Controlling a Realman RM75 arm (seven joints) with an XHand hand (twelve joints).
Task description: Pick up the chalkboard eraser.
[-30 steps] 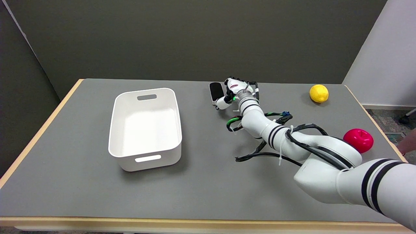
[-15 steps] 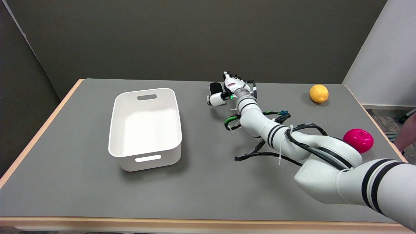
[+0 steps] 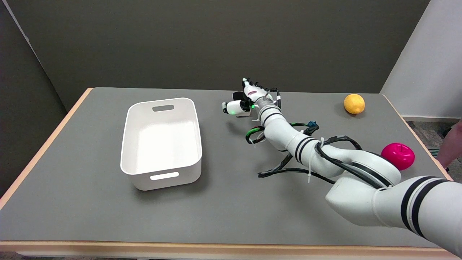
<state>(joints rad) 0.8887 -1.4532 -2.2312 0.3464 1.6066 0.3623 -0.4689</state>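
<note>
The chalkboard eraser (image 3: pixel 237 96), black on top with a white edge, lies on the grey table (image 3: pixel 223 173) at the far middle. My right hand (image 3: pixel 249 96) hovers over its right side and hides most of it. The thumb (image 3: pixel 231 107) stretches left across the eraser's near end, while the other fingers (image 3: pixel 248 85) point away toward the back wall. The fingers are apart and nothing is held. The eraser still appears to rest on the table.
A white bin (image 3: pixel 161 141) stands left of centre. A yellow lemon (image 3: pixel 354 103) sits at the far right and a pink apple-shaped object (image 3: pixel 398 155) by the right edge. Loose cables (image 3: pixel 281 168) hang from my arm. A person's arm (image 3: pixel 453 144) shows at the right border.
My right hand has moved left and a little away, from beside the eraser to over it. Its thumb has swung out to the left across the eraser. The eraser has not moved.
</note>
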